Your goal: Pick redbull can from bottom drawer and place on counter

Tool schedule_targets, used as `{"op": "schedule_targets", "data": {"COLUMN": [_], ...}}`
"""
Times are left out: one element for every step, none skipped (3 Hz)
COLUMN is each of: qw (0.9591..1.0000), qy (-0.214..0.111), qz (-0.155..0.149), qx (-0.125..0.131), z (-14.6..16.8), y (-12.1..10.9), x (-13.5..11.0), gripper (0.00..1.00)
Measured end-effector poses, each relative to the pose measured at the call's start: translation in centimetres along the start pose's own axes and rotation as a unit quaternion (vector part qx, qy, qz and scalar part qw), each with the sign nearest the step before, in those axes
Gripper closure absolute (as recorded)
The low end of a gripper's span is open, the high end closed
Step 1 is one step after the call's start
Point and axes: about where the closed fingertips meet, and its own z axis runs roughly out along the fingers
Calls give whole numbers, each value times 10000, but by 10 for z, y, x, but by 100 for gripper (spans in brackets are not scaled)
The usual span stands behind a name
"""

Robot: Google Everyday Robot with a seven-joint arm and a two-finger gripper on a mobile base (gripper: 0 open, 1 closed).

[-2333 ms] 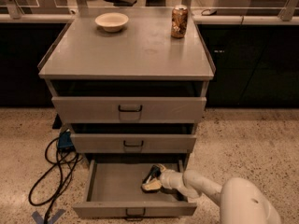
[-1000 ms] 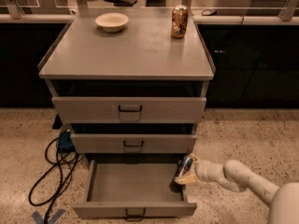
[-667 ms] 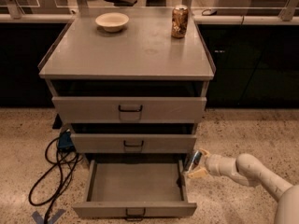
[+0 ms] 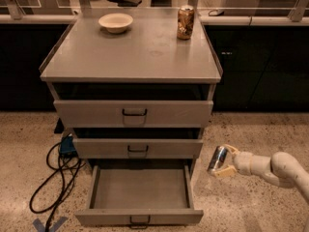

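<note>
The pale two-finger gripper point(image 4: 223, 161) hangs at about four o'clock in the view, out over the speckled floor point(image 4: 251, 129) and beside the cabinet's right flank; its fingers point(image 4: 230, 149) are closed around the slim blue-and-silver redbull can point(image 4: 217, 159), one above and one below; the can is tilted, its top leaning towards one o'clock, and its lower end is partly covered by the lower finger; the can's markings are too small to read. The cream arm point(image 4: 273, 167) runs off towards three o'clock and is cut off by the right edge.

At nine o'clock of the gripper, the deep grey metal bottom drawer point(image 4: 94, 186) stands pulled out, its floor bare; its dark wire handle is just above the lower edge. Above it the two shallower grey drawers point(image 4: 133, 113) sit slightly open, the gaps over them too dark to see into. The flat grey metal counter point(image 4: 130, 52) carries a shallow cream bowl point(image 4: 115, 22) at eleven o'clock and a wider brown-gold can point(image 4: 185, 22) at one o'clock. Black cables point(image 4: 50, 178) loop on the floor at eight o'clock, ending at a small blue object point(image 4: 66, 146) half hidden behind the cabinet.
</note>
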Motion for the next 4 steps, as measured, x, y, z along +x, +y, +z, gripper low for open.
{"op": "schedule_targets", "data": {"qw": [9997, 9997, 9994, 9920], "qy": [-186, -187, -190, -219], "qz": [-9, -9, -199, -947], "qx": [142, 141, 199, 811], "z": [-40, -40, -55, -120], "y": [-26, -26, -15, -6], "x": [-17, -17, -31, -85], "gripper": [100, 100, 100, 100]}}
